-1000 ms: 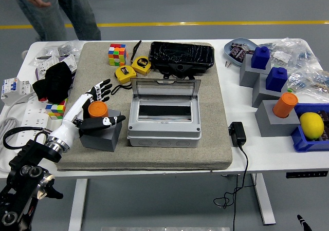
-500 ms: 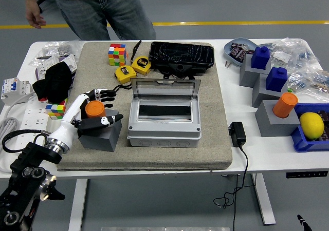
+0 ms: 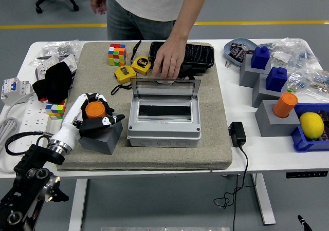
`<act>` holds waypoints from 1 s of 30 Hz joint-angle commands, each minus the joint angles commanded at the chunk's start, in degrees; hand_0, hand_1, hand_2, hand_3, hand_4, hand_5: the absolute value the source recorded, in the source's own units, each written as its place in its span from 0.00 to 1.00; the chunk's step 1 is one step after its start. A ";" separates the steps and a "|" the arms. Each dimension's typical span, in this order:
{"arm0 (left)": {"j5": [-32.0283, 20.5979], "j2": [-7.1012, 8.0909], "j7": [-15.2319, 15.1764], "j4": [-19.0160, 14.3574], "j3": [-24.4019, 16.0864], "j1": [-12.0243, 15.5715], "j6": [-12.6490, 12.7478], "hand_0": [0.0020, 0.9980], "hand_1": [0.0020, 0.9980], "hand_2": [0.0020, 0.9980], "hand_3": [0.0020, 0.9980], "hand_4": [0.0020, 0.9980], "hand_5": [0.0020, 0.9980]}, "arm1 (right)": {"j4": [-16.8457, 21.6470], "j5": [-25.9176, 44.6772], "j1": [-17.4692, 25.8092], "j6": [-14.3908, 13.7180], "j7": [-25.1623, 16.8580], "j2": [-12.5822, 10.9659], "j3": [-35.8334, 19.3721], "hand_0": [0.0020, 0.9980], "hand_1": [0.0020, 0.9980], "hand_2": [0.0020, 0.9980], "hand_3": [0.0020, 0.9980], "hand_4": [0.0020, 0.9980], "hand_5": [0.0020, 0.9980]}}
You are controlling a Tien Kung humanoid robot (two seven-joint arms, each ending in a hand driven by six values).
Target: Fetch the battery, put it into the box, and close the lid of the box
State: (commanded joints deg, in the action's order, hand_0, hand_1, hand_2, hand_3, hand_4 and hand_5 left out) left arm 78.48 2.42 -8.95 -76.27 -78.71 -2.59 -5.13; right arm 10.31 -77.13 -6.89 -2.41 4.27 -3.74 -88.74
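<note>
The battery (image 3: 95, 110), an orange cylinder, stands upright on a grey block (image 3: 103, 137) at the left of the grey mat. My left hand (image 3: 107, 109) comes in from the lower left; its fingers curl over the battery's far side and the thumb lies in front, so it grips the battery. To the right stands the grey box (image 3: 163, 128), its clear lid (image 3: 164, 90) upright at the back. A person's hand (image 3: 167, 61) reaches from the far side and rests on the lid's top edge. My right arm is out of view.
Behind the box lies a black case (image 3: 198, 54). Two yellow tape measures (image 3: 124, 74) and a colour cube (image 3: 116, 54) sit at the mat's back left, a black cloth (image 3: 53, 79) further left. Grey stands with blue blocks and another orange cylinder (image 3: 285, 104) crowd the right; a power adapter (image 3: 237, 133) lies beside the mat.
My left fingers went from spread beside the battery to curled round it. The person stepped up to the table and laid a hand on the lid's top edge.
</note>
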 joint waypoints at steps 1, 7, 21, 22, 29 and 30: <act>-0.23 0.00 -0.11 0.04 0.10 -0.03 0.19 0.13 0.11 0.12 0.07 1.00 0.00 | 0.00 0.03 -0.01 0.00 -0.02 0.00 0.00 0.82 0.72 0.73 0.77 1.00 0.99; -0.94 -0.07 -0.55 0.23 0.35 -0.15 1.17 0.12 0.06 0.08 0.06 1.00 0.00 | 0.00 0.10 -0.05 0.01 -0.08 -0.01 0.01 0.81 0.72 0.73 0.77 1.00 0.99; -1.39 -0.24 -1.03 -0.45 0.39 -0.33 2.40 0.12 0.06 0.08 0.06 1.00 0.01 | 0.00 0.20 -0.21 0.01 -0.16 -0.08 -0.07 0.81 0.72 0.73 0.78 1.00 0.99; -1.43 -0.25 -1.07 -0.45 0.41 -0.32 2.49 0.12 0.06 0.08 0.06 1.00 0.01 | 0.00 0.22 -0.20 0.01 -0.18 -0.08 -0.08 0.81 0.72 0.73 0.78 1.00 0.99; -2.16 -0.16 -1.71 -1.09 0.44 -0.49 3.82 0.11 0.06 0.07 0.05 1.00 0.01 | 0.00 0.20 -0.20 0.00 -0.11 -0.12 -0.09 0.81 0.72 0.73 0.78 1.00 0.99; -2.42 -0.14 -1.93 -1.15 0.49 -0.54 4.23 0.11 0.06 0.07 0.05 1.00 0.01 | 0.00 0.20 -0.22 -0.01 -0.11 -0.13 -0.12 0.81 0.72 0.73 0.78 1.00 0.99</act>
State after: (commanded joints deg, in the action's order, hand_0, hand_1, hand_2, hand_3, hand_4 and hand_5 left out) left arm 76.07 2.29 -10.88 -77.42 -78.22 -3.14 -0.90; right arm 10.31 -76.94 -7.11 -2.41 4.16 -3.87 -88.86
